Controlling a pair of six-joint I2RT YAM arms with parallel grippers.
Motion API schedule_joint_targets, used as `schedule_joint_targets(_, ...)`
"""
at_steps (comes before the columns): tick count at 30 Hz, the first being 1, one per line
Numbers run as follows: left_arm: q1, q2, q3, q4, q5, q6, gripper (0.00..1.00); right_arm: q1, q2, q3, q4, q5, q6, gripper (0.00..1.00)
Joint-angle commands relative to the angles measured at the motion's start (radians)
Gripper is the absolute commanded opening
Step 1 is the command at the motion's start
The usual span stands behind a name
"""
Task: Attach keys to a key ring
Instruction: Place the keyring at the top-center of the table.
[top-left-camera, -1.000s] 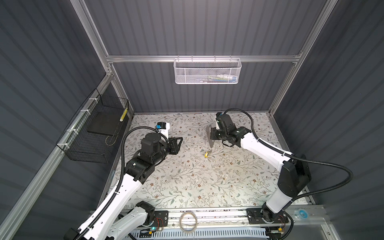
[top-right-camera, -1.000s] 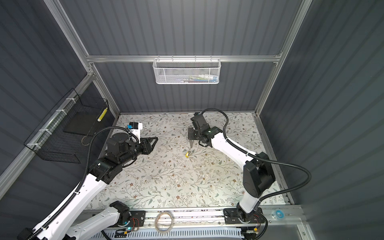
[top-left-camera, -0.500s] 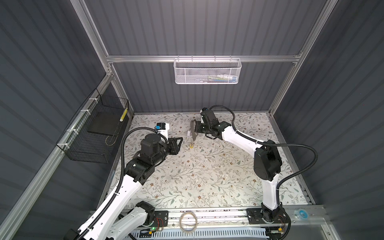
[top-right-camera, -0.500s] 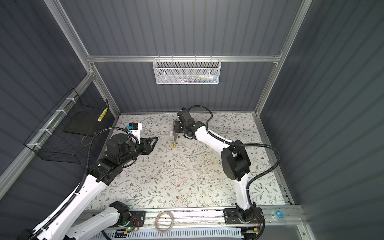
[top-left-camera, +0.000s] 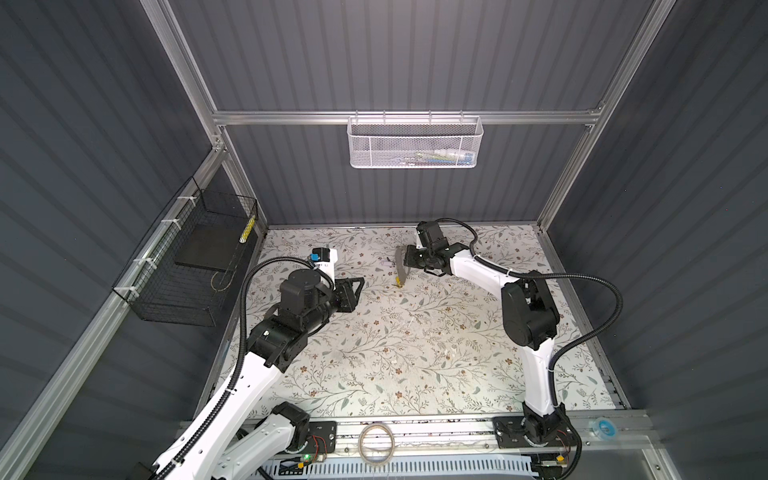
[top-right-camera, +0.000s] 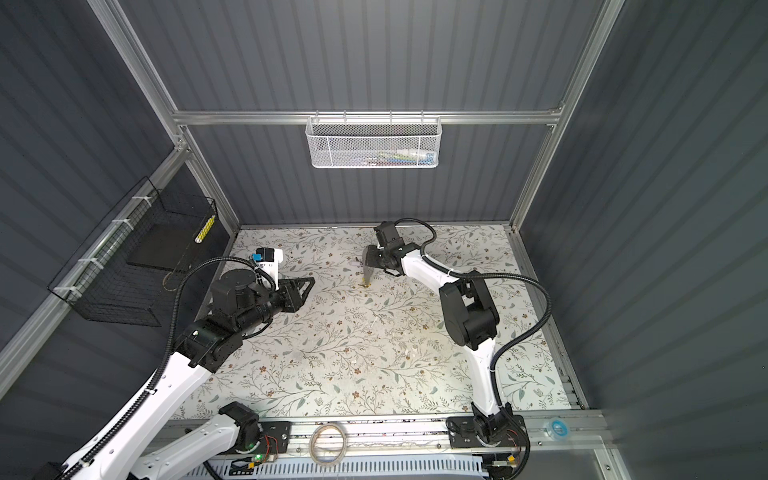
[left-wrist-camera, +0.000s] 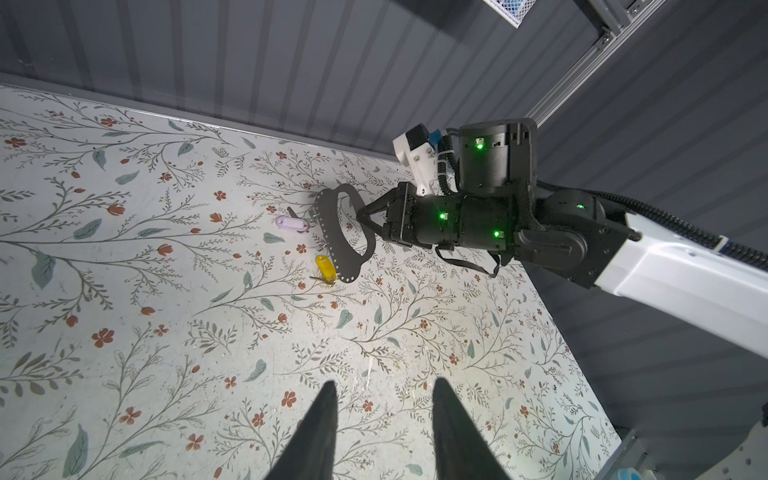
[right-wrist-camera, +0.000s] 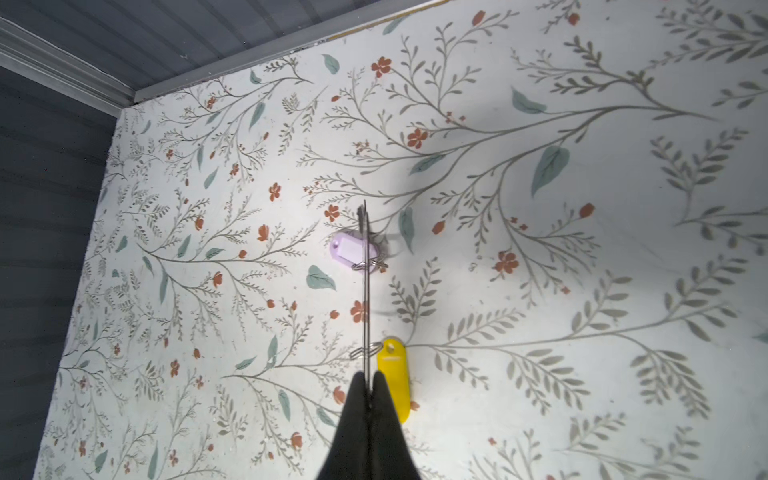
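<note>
Back centre of the flowered table: the right gripper is clamped on the rim of the key ring, jaws pressed together on the thin band. In the right wrist view the fingertips meet on the ring, which shows edge-on as a thin dark line.

- Key ring: stands on edge, wide opening uppermost, narrow end down towards the table. Seen in both top views, just in front of the right gripper.
- Yellow key: at the narrow lower end of the ring, touching it. Its small wire loop straddles the band in the right wrist view. Cannot tell whether the key rests on the table or hangs.
- Lilac key: lies on the table beside the upper part of the ring, and its wire loop also crosses the band.
- Left gripper: fingers parted, nothing between them. It hovers over the table, well apart from the ring and both keys, and points towards them.
- Front rail: a tape roll lies flat, far from both grippers.
</note>
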Motion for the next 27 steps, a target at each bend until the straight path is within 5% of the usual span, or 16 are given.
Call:
schedule_joint_targets(1, 0.005, -0.008, 0.002, -0.025, -0.002, 0.003, 0.39, -0.051, -0.040, -0.040, 0.011, -0.049, -0.064, 0.00)
schedule_joint_targets(10, 0.006, 0.020, 0.007, -0.017, 0.010, -0.002, 0.39, -0.168, -0.053, -0.137, 0.017, -0.152, -0.122, 0.00)
schedule_joint_targets(14, 0.005, 0.029, 0.012, -0.019, 0.010, -0.002, 0.39, -0.212, -0.054, -0.188, 0.069, -0.199, -0.112, 0.28)
schedule_joint_targets(27, 0.006, 0.009, 0.007, -0.062, -0.028, 0.001, 0.42, -0.365, -0.126, -0.298, 0.112, -0.314, -0.087, 0.39)
